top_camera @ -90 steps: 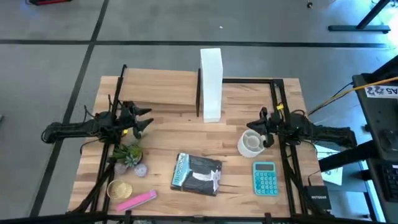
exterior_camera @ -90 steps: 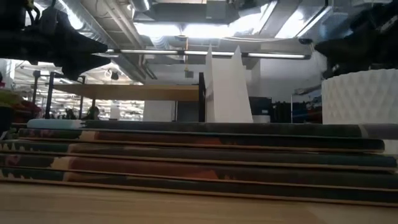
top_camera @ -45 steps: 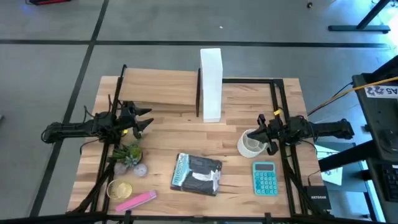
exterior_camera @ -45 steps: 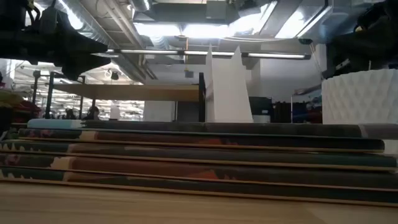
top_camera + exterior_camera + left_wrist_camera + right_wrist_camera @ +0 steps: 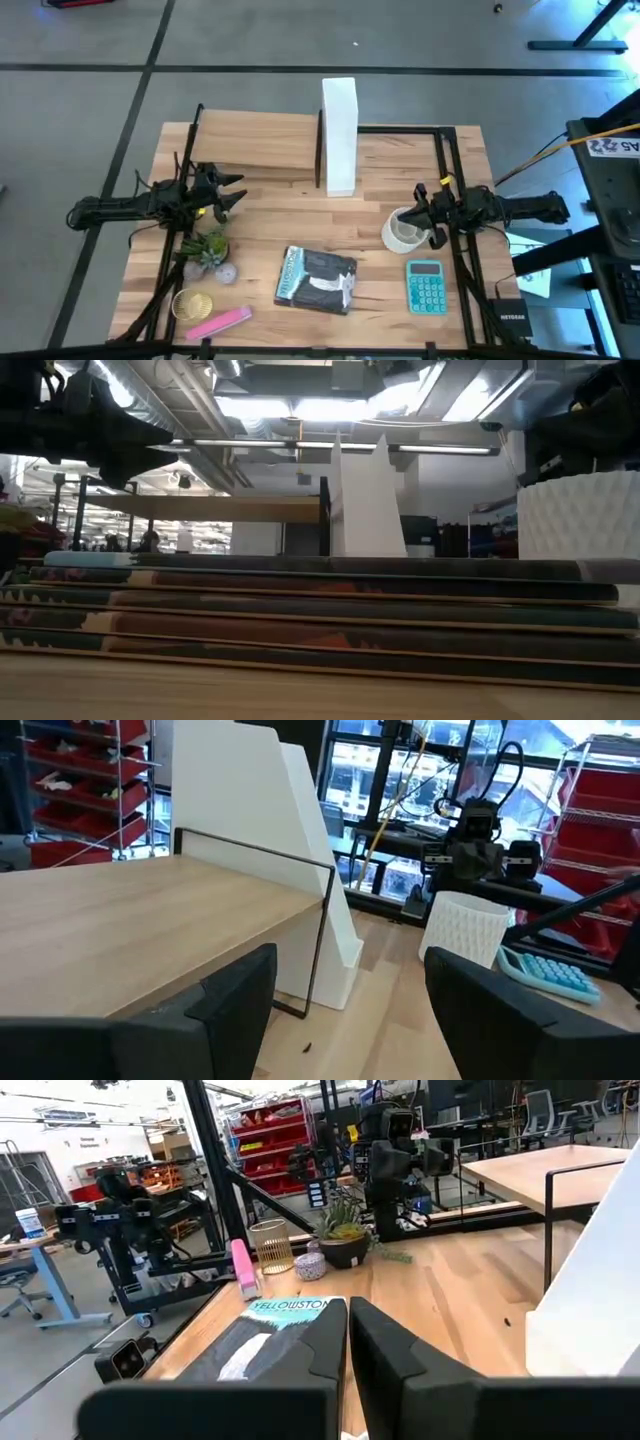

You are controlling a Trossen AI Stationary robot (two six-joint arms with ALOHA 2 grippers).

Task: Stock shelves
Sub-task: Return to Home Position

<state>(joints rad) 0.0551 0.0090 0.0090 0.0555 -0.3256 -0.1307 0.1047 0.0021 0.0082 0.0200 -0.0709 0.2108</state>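
The shelves are a raised light-wood plank shelf (image 5: 255, 143) on a black frame and a tall white file box (image 5: 339, 135) standing beside it at the table's far middle. My left gripper (image 5: 238, 190) hovers open near the shelf's front edge (image 5: 150, 910) with nothing between its fingers. My right gripper (image 5: 418, 216) is shut, level, at the right rim of a white ribbed cup (image 5: 402, 230) that stands upright on the table. A stack of magazines (image 5: 318, 279) lies flat at the near middle. My right gripper's shut fingers (image 5: 330, 1342) reach level from the table's right over the cup's right rim (image 5: 412, 222). The gripper hides the spot, and I cannot tell whether it touches the cup.
A teal calculator (image 5: 427, 287) lies near the right front. A potted plant (image 5: 205, 248), a pale ball (image 5: 226, 271), a gold wire cup (image 5: 192, 303) and a pink item (image 5: 220, 322) crowd the left front. Black rails (image 5: 447, 160) run along both sides.
My right gripper has shifted a little toward the table's near edge, closer over the cup, then held still for the last half second. The cup has stayed in place.
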